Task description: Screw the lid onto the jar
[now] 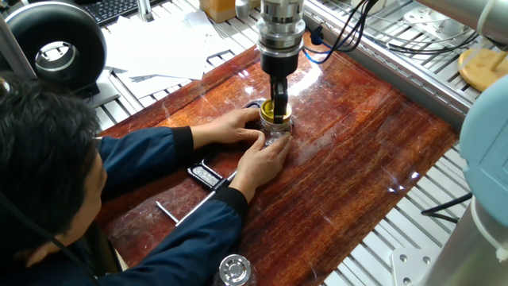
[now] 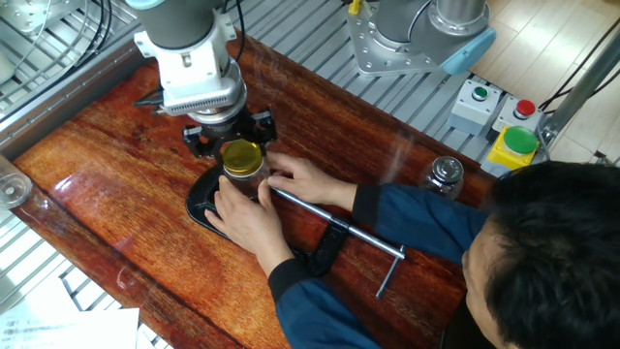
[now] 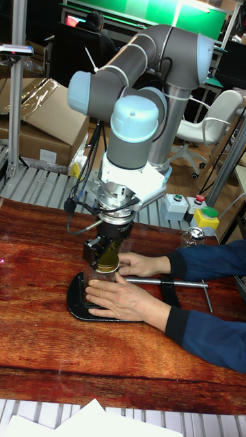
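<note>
Gripper pinching the lid on top of the jar.
2 hands are bracing the jar directly below the fingers, over a black pad.

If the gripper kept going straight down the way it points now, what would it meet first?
The gripper points down at the lid, which sits on the jar the person's hands steady. It already looks in contact.

Grey tubular arm with pale-blue joint caps; silver wrist; black tool; dark cables.
</note>
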Controlling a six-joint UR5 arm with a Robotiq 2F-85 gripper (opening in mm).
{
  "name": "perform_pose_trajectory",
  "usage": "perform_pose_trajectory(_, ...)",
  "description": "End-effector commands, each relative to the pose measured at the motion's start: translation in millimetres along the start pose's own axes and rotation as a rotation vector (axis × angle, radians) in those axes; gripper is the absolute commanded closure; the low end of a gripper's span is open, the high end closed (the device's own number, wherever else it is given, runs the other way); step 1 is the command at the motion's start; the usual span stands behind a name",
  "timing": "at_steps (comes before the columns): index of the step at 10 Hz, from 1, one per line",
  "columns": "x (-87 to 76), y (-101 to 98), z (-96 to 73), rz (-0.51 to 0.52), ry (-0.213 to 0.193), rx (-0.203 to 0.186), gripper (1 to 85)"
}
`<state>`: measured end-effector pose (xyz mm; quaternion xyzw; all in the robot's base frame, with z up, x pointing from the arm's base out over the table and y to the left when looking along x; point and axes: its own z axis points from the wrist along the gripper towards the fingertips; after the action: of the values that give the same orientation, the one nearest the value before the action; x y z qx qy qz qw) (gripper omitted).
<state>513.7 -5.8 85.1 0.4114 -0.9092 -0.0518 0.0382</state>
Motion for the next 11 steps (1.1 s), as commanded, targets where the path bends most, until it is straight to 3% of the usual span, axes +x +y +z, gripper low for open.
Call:
perform_pose_trajectory(1, -5.6, 7.4, 3.3, 0.053, -0.010, 0.005, 19.3)
perform_pose_trajectory(5, 0.4, 3.9, 9.7, 0.043, -0.028, -0.005, 19.3)
perform_pose_trajectory(8, 1.5, -0.2, 3.0, 0.024, -0.014, -0.006, 19.3)
perform_pose_trajectory(11, -5.3, -1.5, 8.0, 0.002, -0.030, -0.011, 8.0)
